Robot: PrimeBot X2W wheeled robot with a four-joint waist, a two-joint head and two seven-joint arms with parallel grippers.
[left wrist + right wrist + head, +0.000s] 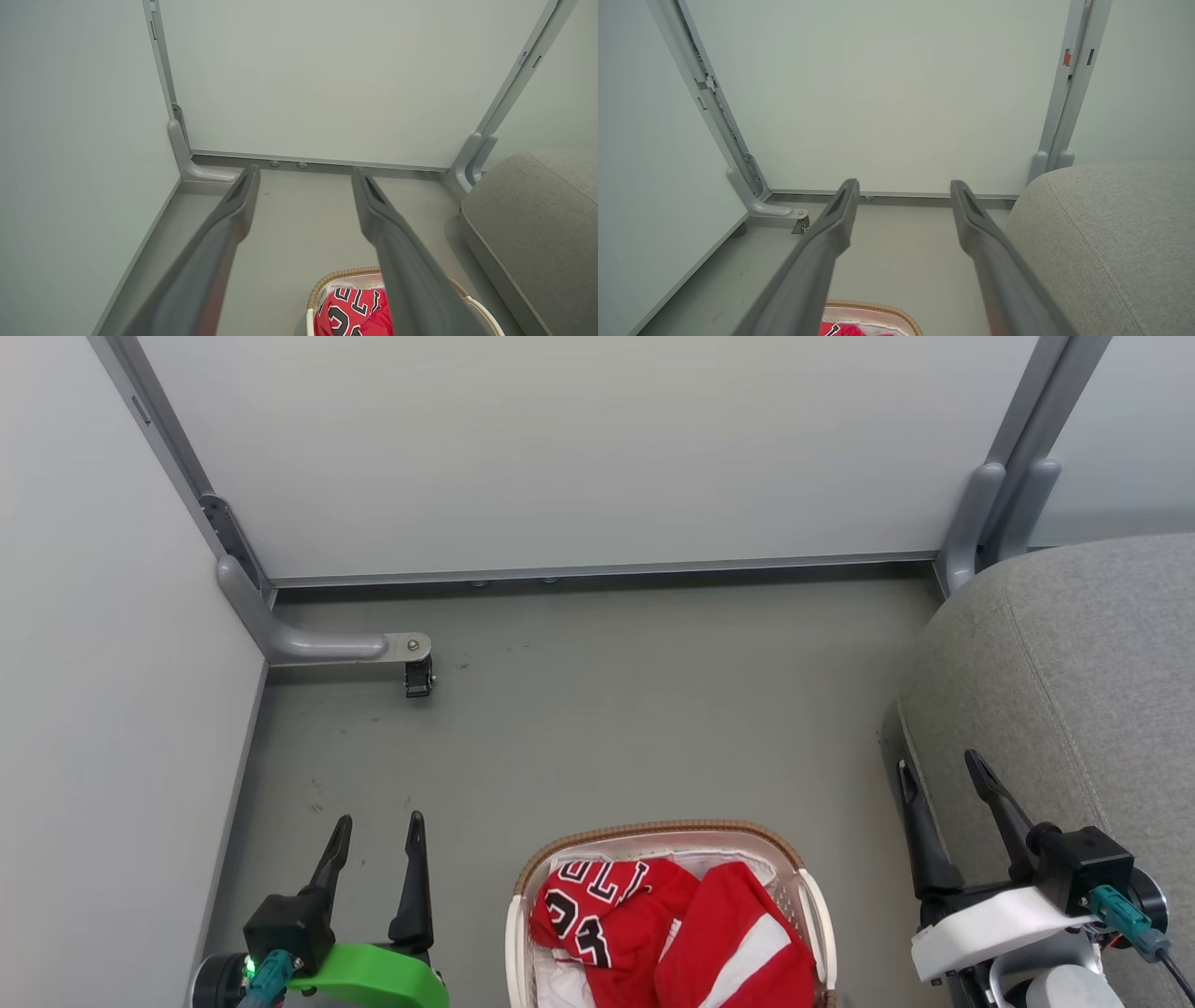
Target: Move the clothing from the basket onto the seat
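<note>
While the left gripper [379, 821] and the right gripper [938, 763] both stand with long dark fingers spread wide and empty, the red sports clothing [709, 933] lies heaped in the oval cream plastic laundry basket with a brown woven-look rim [653, 828], at the bottom middle of the head view. Pale grey partition panels [560, 448] in grey metal frames close the space at the far side and on the robot's left. A curved grey metal foot with a small black caster [415, 672] juts from the left corner onto the grey floor [607, 709], well apart from the basket. On the right, the large grey fabric seat cushion [1074, 653] with stitched seams rises just beside the basket, with a narrow strip of floor between them.

On the left of the heap lies the jersey [597, 905], its black white-edged letters and numbers upside down and folded. Two L shapes can be made out; the rest cannot be read. Beside it on the right lie the shorts [747, 947] with a broad white stripe, over a white sheet [560, 982].

The left gripper hovers over the floor to the basket's left, near it but apart. The right gripper sits at the seat's near edge, right of the basket and apart from the clothing.
</note>
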